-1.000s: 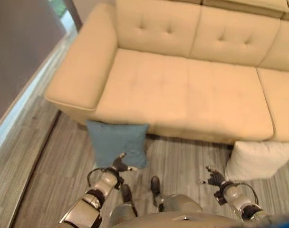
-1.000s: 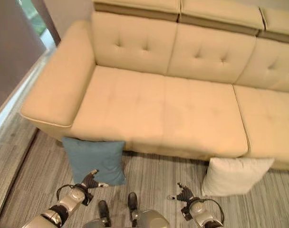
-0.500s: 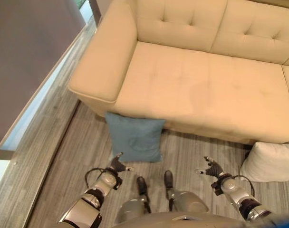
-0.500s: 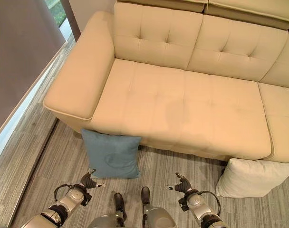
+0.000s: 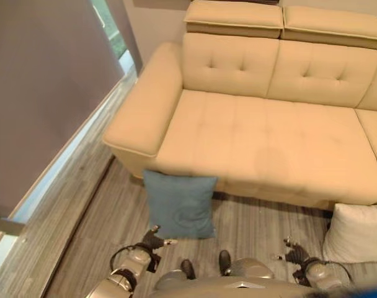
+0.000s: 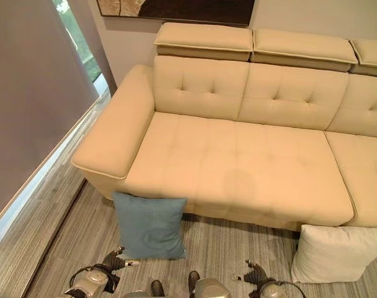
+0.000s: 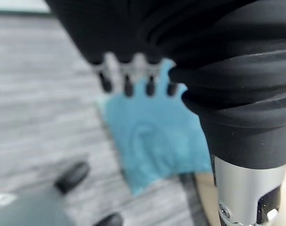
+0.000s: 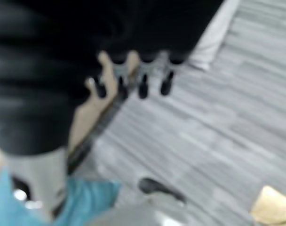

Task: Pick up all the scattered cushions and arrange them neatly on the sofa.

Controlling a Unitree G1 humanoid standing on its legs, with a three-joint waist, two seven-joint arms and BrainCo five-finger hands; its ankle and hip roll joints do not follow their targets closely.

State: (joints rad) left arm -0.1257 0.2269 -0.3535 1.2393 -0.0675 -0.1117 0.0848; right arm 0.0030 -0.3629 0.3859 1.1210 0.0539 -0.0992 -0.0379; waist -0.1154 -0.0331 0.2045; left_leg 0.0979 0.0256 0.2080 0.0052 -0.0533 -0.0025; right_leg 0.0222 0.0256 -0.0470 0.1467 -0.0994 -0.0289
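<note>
A blue cushion leans upright on the floor against the front of the beige sofa, below its left armrest. A white cushion leans against the sofa front further right. My left hand hovers low just in front of the blue cushion's bottom edge, fingers relaxed and empty; the left wrist view shows the blue cushion past its fingertips. My right hand hangs open left of the white cushion, holding nothing; its fingertips show over the floor, with the white cushion beyond.
The sofa seat is bare. A grey wall and a window strip run along the left. Grey plank floor lies between the wall and the sofa. A framed picture hangs above the backrest.
The whole scene has shifted down in the eye views, showing more backrest and wall: the camera moved. Both hands sit lower in the picture and stay open and empty.
</note>
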